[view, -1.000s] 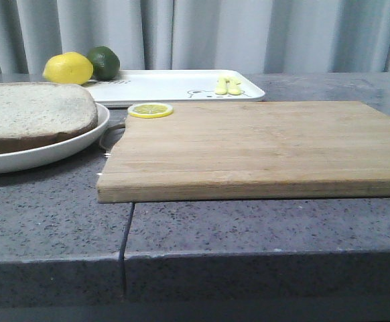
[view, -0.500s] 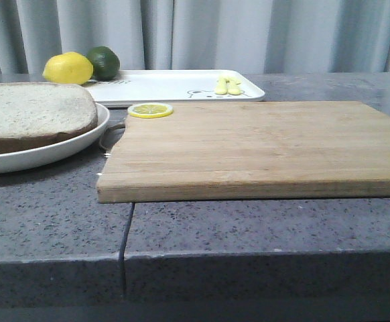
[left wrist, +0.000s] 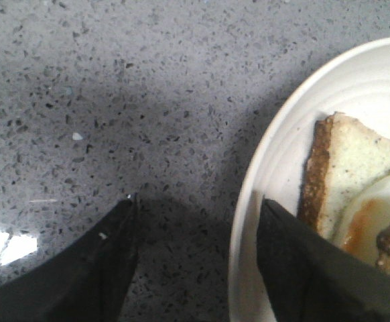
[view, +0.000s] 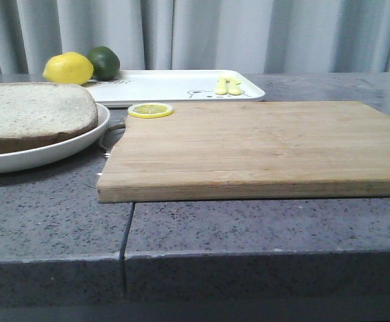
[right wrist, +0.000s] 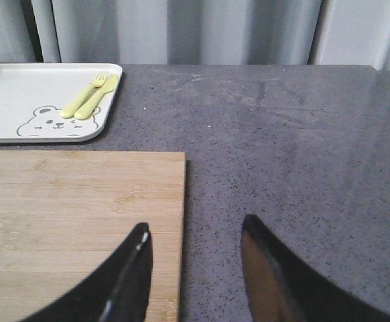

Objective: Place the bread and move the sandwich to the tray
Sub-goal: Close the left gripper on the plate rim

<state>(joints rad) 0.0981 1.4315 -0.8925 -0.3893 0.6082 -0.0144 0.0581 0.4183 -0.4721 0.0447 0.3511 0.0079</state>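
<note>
Grey speckled stone counter (view: 54,221), seam running down the front edge at lower left of the front view; pale pleated curtain (view: 248,33) across the whole back. Big wooden board (view: 248,147) fills centre and right, nothing on it but a lemon slice (view: 150,110) at its far-left corner. Round white plate (view: 81,141) at left edge carries the bread (view: 34,114), thick slice, pale face, dark crust, lying flat. Tray (view: 175,86) sits behind the board, upper centre, with pale yellow fork and spoon (view: 227,85) near its right end and a small bear drawing; whole lemon (view: 68,68) and lime (view: 104,62) at its left end, can't tell if they're on the tray or just behind it. Left wrist view: left gripper (left wrist: 195,251) open, dark fingers apart, hovering over bare counter with one finger over the rim of a white plate (left wrist: 269,168); on that plate the sandwich (left wrist: 356,181), crusted slice with egg white and a brownish patch, only partly in frame. Can't tell whether this is the same plate as the one in front view. Right wrist view: right gripper (right wrist: 195,268) open, holding nothing, one finger over the board (right wrist: 61,221) edge, the other over counter; tray corner (right wrist: 41,90) with the cutlery at upper left. Versus the earlier front frames: no change, everything in the same spot, neither arm showing in front view.
</note>
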